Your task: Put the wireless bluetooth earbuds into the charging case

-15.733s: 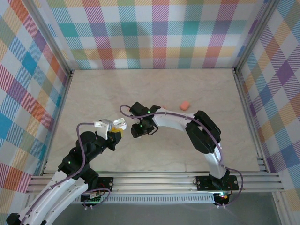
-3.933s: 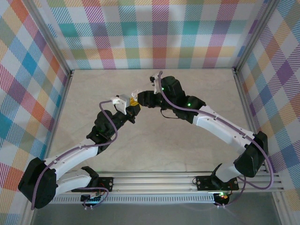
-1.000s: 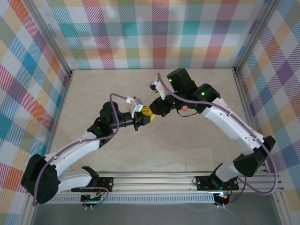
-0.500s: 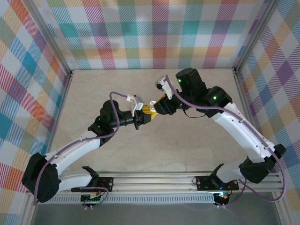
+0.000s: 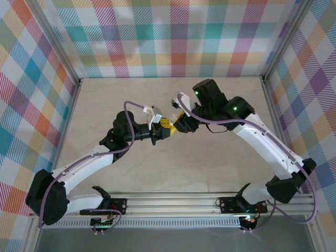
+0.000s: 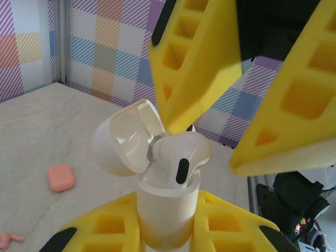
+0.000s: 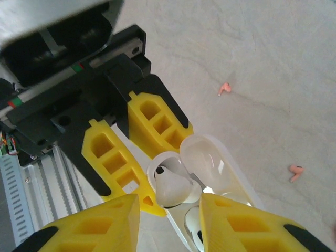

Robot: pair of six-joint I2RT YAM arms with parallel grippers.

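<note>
The white earbud (image 6: 178, 157) sits crooked in the mouth of the open charging case (image 6: 164, 210), which the left gripper (image 6: 167, 231) clamps aloft over the middle of the table (image 5: 105, 100). The right gripper (image 7: 170, 210) hangs spread just above. It should, I judge, press the bud straight down, gently. The right wrist view adds what looks like a second white bud (image 7: 193, 231) in the case and two pink earbuds (image 7: 224, 88) loose on the table. The left wrist view adds a pink case (image 6: 60, 177).

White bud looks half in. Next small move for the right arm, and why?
Probably ease the right gripper down so one finger presses the white earbud home. The bud stands proud of the white charging case, which the left gripper clamps with its lid open. The right jaws are open above it.
</note>
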